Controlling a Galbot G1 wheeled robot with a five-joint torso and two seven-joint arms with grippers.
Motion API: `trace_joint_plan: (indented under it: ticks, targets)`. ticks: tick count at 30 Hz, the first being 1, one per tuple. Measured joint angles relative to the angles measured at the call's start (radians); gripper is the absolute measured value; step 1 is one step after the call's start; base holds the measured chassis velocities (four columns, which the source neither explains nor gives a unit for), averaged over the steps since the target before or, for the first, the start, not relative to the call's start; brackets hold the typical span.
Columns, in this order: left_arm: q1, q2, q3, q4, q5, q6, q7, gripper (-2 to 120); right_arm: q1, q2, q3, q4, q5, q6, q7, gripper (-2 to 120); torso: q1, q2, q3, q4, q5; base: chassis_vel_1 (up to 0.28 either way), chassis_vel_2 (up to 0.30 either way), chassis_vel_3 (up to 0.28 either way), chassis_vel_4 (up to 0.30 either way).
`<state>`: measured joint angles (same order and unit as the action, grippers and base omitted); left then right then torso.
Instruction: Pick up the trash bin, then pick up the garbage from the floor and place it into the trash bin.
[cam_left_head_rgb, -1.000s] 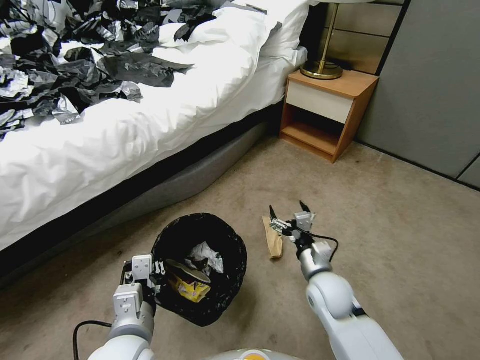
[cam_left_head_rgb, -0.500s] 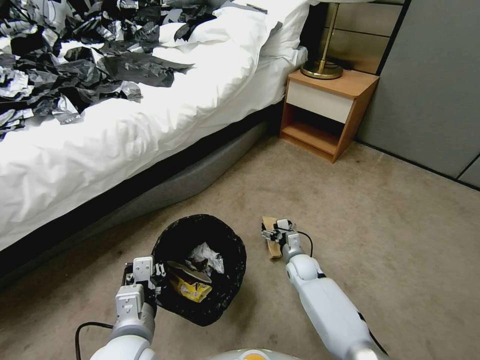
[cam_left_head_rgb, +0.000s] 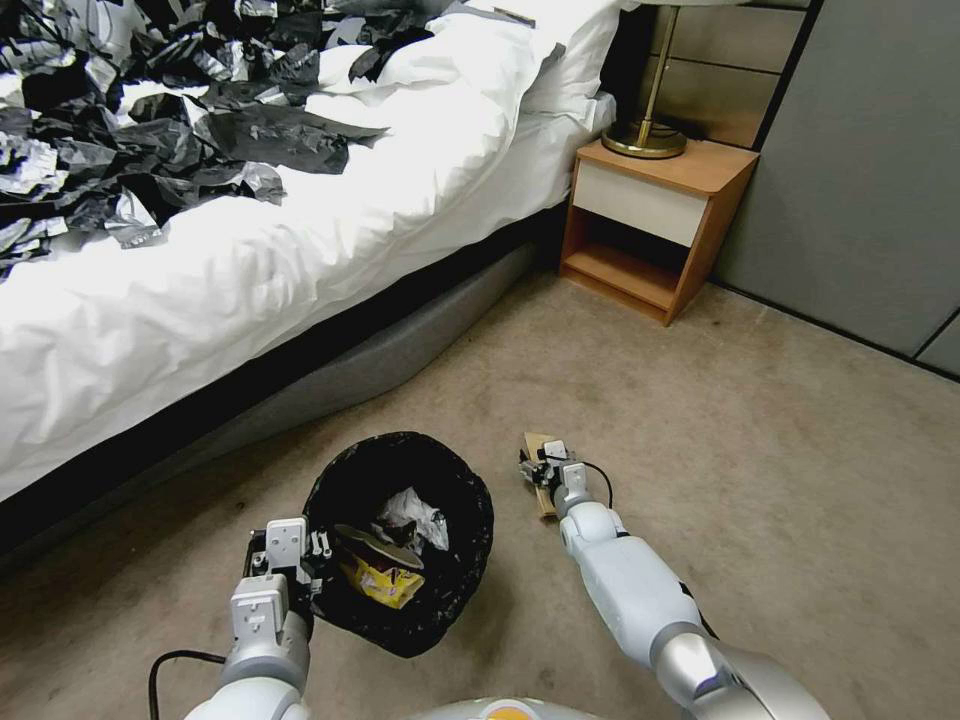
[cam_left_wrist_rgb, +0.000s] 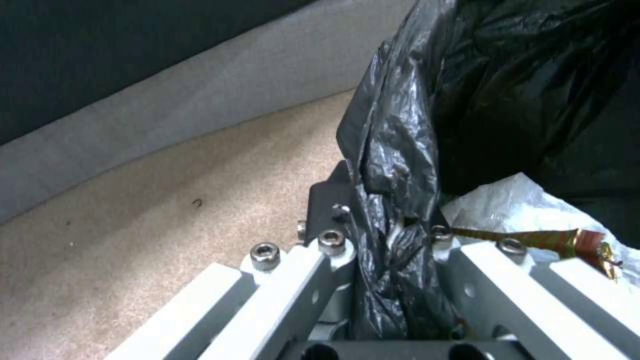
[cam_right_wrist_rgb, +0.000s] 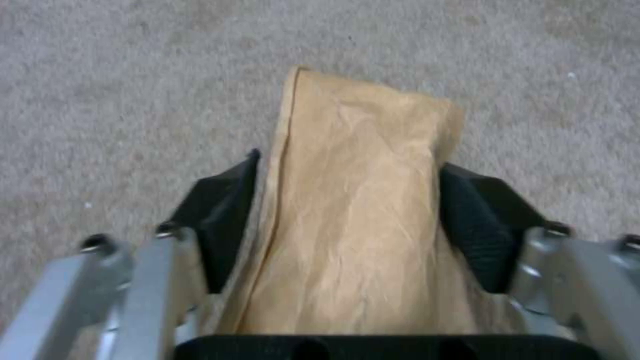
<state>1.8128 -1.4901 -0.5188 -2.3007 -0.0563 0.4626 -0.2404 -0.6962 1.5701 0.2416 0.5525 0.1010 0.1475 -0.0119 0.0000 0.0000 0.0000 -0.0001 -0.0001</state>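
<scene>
The trash bin (cam_left_head_rgb: 472, 492), lined with a black bag, hangs just above the carpet near the bed. My left gripper (cam_left_head_rgb: 312, 560) is shut on its left rim; in the left wrist view the fingers (cam_left_wrist_rgb: 333, 245) pinch the folded bag (cam_left_wrist_rgb: 400, 150). A yellow wrapper (cam_left_head_rgb: 382, 582) and a white tissue (cam_left_head_rgb: 415, 510) lie inside. To the bin's right, a folded brown paper bag (cam_left_head_rgb: 534, 441) lies on the floor. My right gripper (cam_left_head_rgb: 545, 468) is down on it and open, with its black pads (cam_right_wrist_rgb: 223, 210) standing either side of the paper bag (cam_right_wrist_rgb: 360, 210).
A bed with white bedding (cam_left_head_rgb: 250, 270) runs along the left, strewn with black-and-silver plastic sheets (cam_left_head_rgb: 150, 110). A wooden nightstand (cam_left_head_rgb: 650, 215) with a brass lamp (cam_left_head_rgb: 645, 135) stands at the back. Open carpet (cam_left_head_rgb: 800, 470) lies to the right.
My right arm has stretched forward and down, bringing the open gripper from above the paper bag to floor level around it. The left gripper and bin have hardly moved.
</scene>
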Motion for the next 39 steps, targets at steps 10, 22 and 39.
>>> trace_joint_plan:
  ticks: [10,22,39]
  targets:
    - [0.003,0.007,-0.001,-0.013,-0.002,0.0,0.001,3,-0.019,-0.021,-0.003,0.042,0.002,0.003,0.011,21,0.0,0.0,0.0,0.0001,0.0001,0.0,0.0,0.0,0.0]
    - [-0.003,0.007,0.001,-0.01,-0.003,0.001,0.001,3,-0.047,-0.045,-0.014,0.12,0.009,0.0,0.044,0,0.0,0.0,0.0,0.0001,0.0001,0.0,0.0,0.0,0.0]
    - [-0.012,0.018,0.003,-0.008,-0.025,0.024,-0.012,3,-0.414,-0.18,-0.107,1.164,0.078,0.151,-0.254,0,0.0,0.0,0.0,0.0002,-0.0001,0.0,0.0,0.0,0.0]
